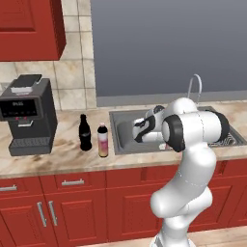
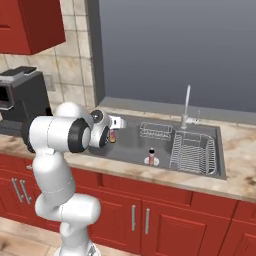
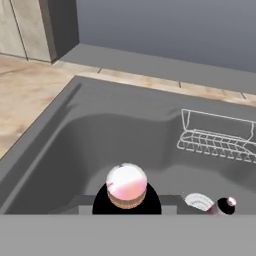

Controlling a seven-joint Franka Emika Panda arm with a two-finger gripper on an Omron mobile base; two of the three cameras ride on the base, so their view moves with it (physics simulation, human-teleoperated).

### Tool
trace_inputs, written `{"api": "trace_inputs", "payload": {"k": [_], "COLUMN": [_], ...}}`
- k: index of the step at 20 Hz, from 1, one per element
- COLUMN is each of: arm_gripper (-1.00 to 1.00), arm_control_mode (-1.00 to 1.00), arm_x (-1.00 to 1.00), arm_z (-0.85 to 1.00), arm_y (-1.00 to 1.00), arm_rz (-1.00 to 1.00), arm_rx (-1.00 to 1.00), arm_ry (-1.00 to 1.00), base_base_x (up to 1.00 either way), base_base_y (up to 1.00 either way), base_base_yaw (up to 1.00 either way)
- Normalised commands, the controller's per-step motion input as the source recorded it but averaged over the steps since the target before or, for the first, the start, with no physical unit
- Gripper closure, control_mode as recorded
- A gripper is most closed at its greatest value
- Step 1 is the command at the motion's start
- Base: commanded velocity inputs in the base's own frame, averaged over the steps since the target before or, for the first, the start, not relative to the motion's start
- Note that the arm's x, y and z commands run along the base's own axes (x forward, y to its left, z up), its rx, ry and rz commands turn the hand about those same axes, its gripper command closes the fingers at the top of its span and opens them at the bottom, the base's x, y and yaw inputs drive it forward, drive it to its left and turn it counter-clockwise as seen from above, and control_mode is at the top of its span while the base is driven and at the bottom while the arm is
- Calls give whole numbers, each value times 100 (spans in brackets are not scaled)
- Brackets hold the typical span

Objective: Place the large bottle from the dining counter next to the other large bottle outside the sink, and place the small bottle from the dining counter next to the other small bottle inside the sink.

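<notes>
My gripper (image 2: 114, 134) hangs over the left part of the sink (image 2: 130, 150), shut on a small bottle (image 3: 126, 185). In the hand view that bottle's pink-white top sits between the fingertips. Another small bottle (image 2: 150, 156) with a dark body and pink cap stands upright on the sink floor by the drain (image 3: 199, 201), to the right of the held one. Two large bottles stand side by side on the counter just left of the sink: a dark cola bottle (image 1: 85, 132) and a pink-and-yellow one (image 1: 102, 140).
A dark coffee machine (image 1: 29, 116) stands at the counter's left end. The faucet (image 2: 186, 107) rises behind the sink. Inside the basin, a wire dish rack (image 2: 192, 152) fills the right side and a small wire basket (image 2: 155, 131) hangs on the back wall. Red cabinets (image 1: 29, 29) hang above.
</notes>
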Motion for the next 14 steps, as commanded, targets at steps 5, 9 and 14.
{"api": "trace_inputs", "payload": {"k": [5,9,14], "arm_gripper": [100,100,100], "arm_control_mode": [100,100,100], "arm_x": [0,0,0], "arm_z": [0,0,0], "arm_y": [0,0,0], "arm_rz": [0,0,0], "arm_rx": [0,0,0], "arm_ry": [0,0,0], "base_base_x": [34,33,33], "base_base_y": [-9,-10,-13], "base_base_yaw": [0,0,0]}}
